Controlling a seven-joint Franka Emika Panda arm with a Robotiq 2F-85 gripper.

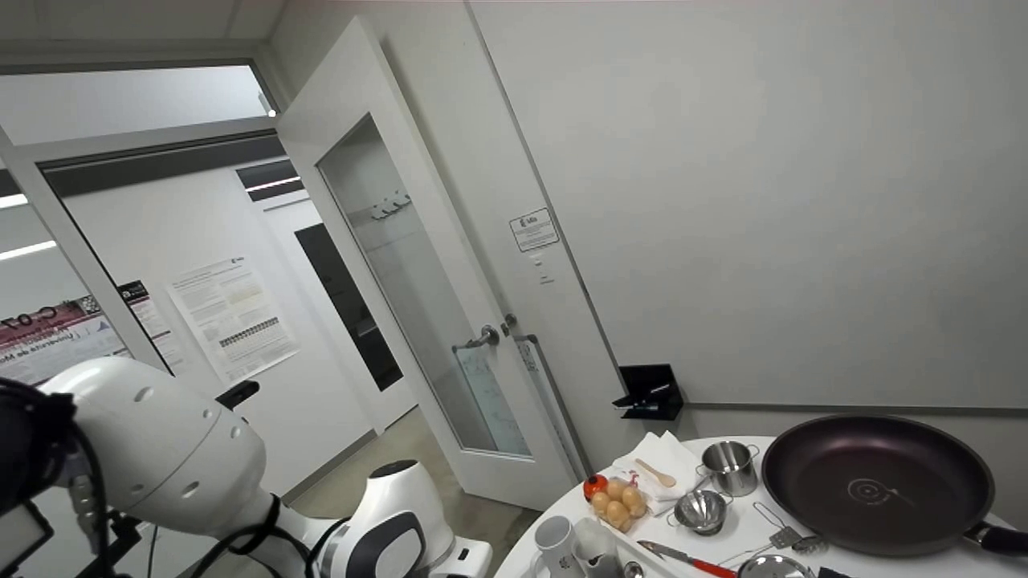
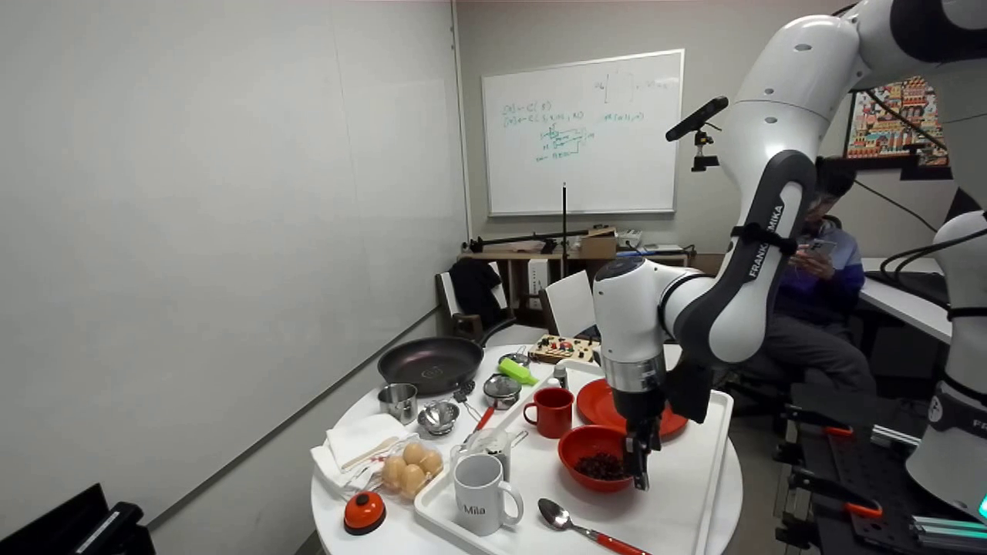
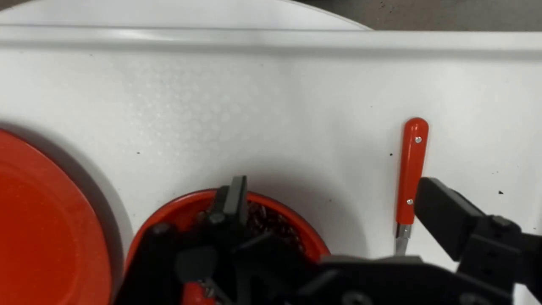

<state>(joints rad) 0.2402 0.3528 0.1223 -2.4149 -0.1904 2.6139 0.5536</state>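
Holding nothing, the gripper [image 3: 334,199] stands spread, one side apparently over the red bowl [image 2: 587,438], whose wall retains dark pieces [image 2: 601,465], the other near the spoon [image 3: 410,169], which the tray [image 3: 296,84] supports.

Big pan [image 2: 428,368] with a pot [image 2: 399,405] right beside it, eggs [image 2: 412,476] next to a cloth [image 2: 361,433], plus a red dome [image 2: 365,512] by the eggs, maybe a timer, kinda hard to tell.

Office-like lab: robot arm [image 2: 762,250], scribbled whiteboard [image 2: 582,169], glazed door [image 1: 414,273].
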